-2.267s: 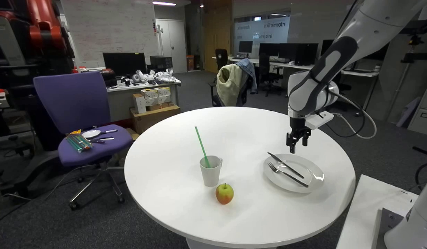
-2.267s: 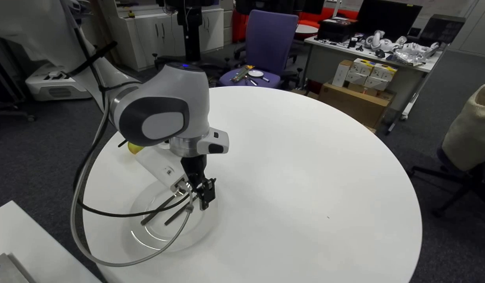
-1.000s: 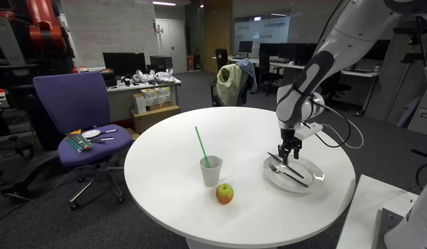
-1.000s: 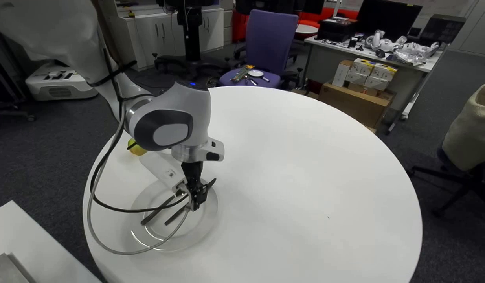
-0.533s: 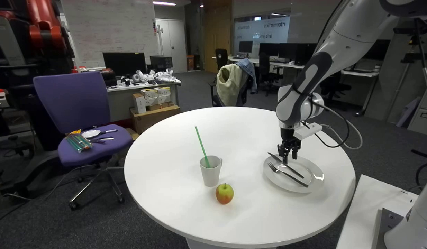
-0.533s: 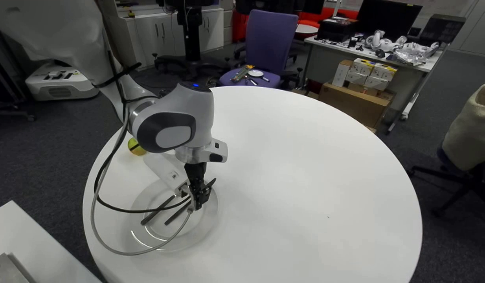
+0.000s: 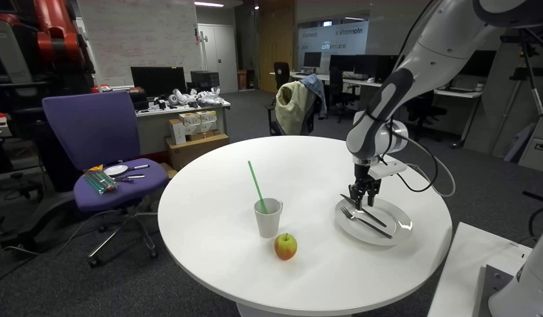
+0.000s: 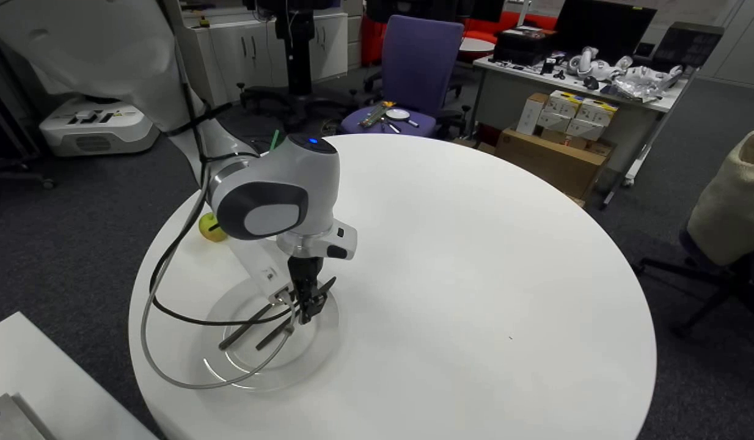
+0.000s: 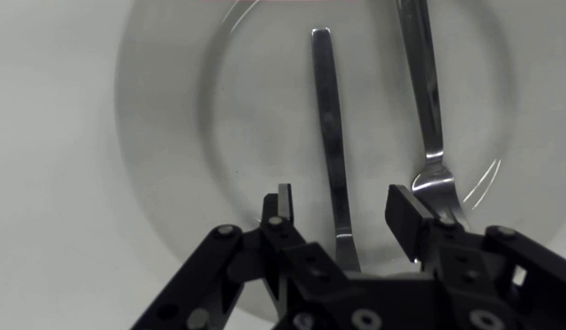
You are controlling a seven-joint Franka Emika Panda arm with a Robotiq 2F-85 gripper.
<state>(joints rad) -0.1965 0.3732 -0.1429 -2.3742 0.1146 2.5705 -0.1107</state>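
We look in on a round white bench [image 7: 218, 189], where the end effector [image 9: 340, 201] hangs low over a plate [image 9: 159, 114], its two fingers standing apart. Between them, in the wrist view, runs a knife [image 9: 331, 119] whose handle lies on the plate; we see a gap on either side of it. A fork [image 9: 423, 87] lies just beside the knife, to the right in that view, its head partly hidden behind one fingertip; whether the two touch, we cannot tell. In an exterior view we find the plate at the right of the bench, the knife on the far side of the fork and its blade reaching past the plate's far left rim. Well to the left of the plate stands a white mug [image 7: 267, 223] with a green straw [image 7: 255, 182] leaning in it, and an apple [image 7: 285, 247] sits just beside the mug on the near side. Farther left, beyond the bench, we spot a purple chair [image 7: 93, 127] with a packet [image 7: 100, 181] on its seat.
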